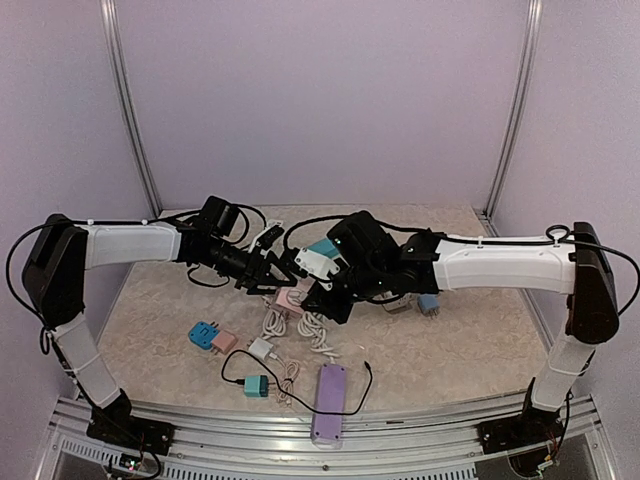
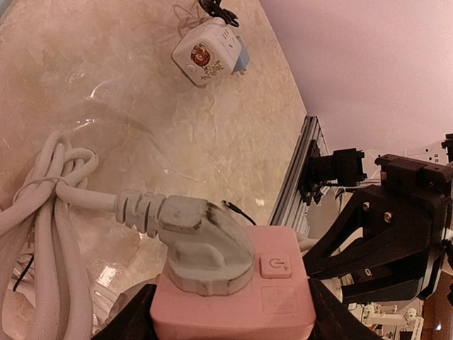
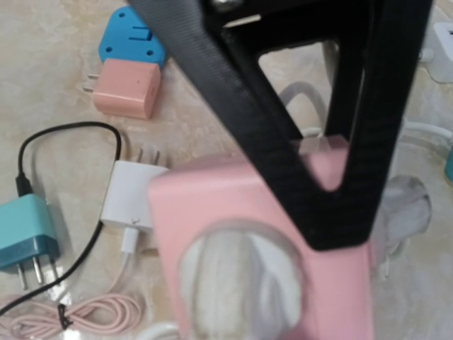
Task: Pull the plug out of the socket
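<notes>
A pink cube socket (image 1: pixel 292 298) is held up off the table near the middle, with a white plug (image 2: pixel 205 244) seated in its face. The plug's white cable (image 2: pixel 42 212) runs off left in a coil. My left gripper (image 1: pixel 278 275) is shut on the socket's sides (image 2: pixel 283 304), with its fingers (image 2: pixel 134 322) at either flank. My right gripper (image 1: pixel 325 298) is close beside the socket, nearly shut on something; it shows as black struts in the left wrist view (image 2: pixel 340 248). The right wrist view shows the socket (image 3: pixel 191 205) and plug (image 3: pixel 241 283) very near and blurred.
On the table lie a blue adapter (image 1: pixel 203 334), a pink charger (image 1: pixel 225 342), a white charger (image 1: pixel 260 349), a teal charger with black cord (image 1: pixel 256 385), and a purple power strip (image 1: pixel 328 402). A white cube socket with a sticker (image 2: pixel 209 53) sits at the right.
</notes>
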`<state>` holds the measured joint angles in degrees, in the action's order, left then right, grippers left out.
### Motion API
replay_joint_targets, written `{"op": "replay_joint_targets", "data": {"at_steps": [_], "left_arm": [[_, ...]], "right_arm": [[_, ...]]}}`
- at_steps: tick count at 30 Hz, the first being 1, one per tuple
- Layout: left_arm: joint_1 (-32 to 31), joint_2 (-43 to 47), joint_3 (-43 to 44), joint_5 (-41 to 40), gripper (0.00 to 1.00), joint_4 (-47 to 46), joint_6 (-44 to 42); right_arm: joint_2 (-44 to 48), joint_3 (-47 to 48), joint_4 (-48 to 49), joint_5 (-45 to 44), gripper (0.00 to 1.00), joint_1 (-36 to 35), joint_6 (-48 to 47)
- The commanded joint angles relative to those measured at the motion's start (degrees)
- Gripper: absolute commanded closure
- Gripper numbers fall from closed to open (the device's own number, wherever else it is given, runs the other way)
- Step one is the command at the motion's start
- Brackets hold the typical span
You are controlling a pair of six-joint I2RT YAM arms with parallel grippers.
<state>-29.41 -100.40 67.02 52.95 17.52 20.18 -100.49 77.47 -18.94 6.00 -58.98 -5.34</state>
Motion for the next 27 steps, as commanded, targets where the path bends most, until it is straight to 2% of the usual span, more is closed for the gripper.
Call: {"op": "replay_joint_targets", "data": {"at_steps": [1,16,27], "left_arm": [[-0.73,1.22,1.35,0.12,0.55,0.99,-1.76],[1.93,-0.47,0.92,-0.52,0.58,0.95,0.58],[2.69,-0.36,0.61,-0.34,0.59,0.49,1.08]], "right_arm": [[2.74,-0.2,5.4,0.11,1.0,-0.11,1.63],[0.06,3.81,0.13,-19.93,1.0,-8.2,-3.44],[-0.09,5.12,-0.11,-22.74,1.0,-9.57,-3.39]]}}
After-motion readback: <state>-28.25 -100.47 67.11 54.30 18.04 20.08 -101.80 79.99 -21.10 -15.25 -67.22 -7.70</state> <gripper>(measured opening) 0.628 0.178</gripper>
